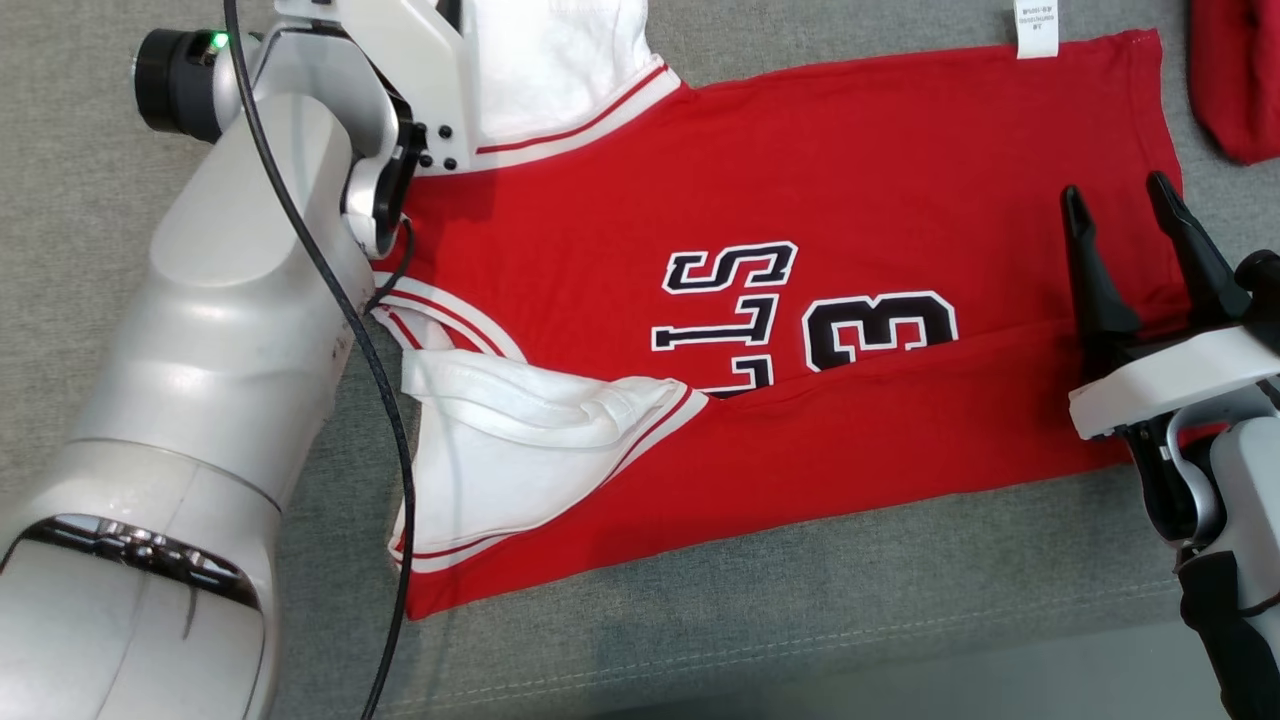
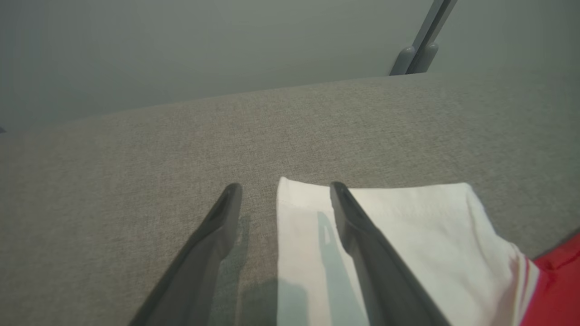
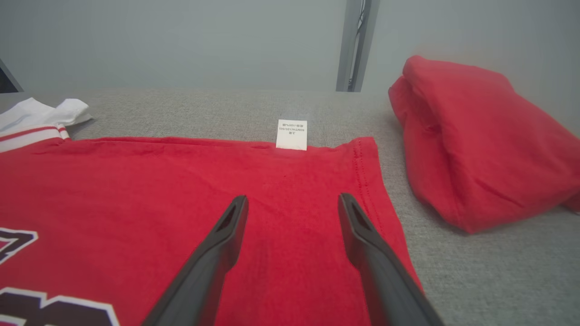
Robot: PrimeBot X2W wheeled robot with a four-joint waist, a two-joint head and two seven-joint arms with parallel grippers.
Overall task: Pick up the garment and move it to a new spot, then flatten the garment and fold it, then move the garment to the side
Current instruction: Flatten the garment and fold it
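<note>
1. Head view: bright, even overhead light keeps the grey woven fabric surface (image 1: 800, 600) sharp.
2. Soft glare sits on the glossy white arm shell (image 1: 220, 330) at left, which shades the red printed jersey (image 1: 900, 420) at upper left.
3. Left wrist view: a dark tapered finger (image 2: 362, 240) casts a pale shadow on the white cotton sleeve (image 2: 426, 226).
4. Both wrist views are hazy along the top.

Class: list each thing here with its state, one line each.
garment, laid flat, near edge folded over its print
care label, sticking out past the far edge
second red garment, bundled, lying apart at the right
left gripper, open, over a white sleeve edge
right gripper, open, above the garment
</note>
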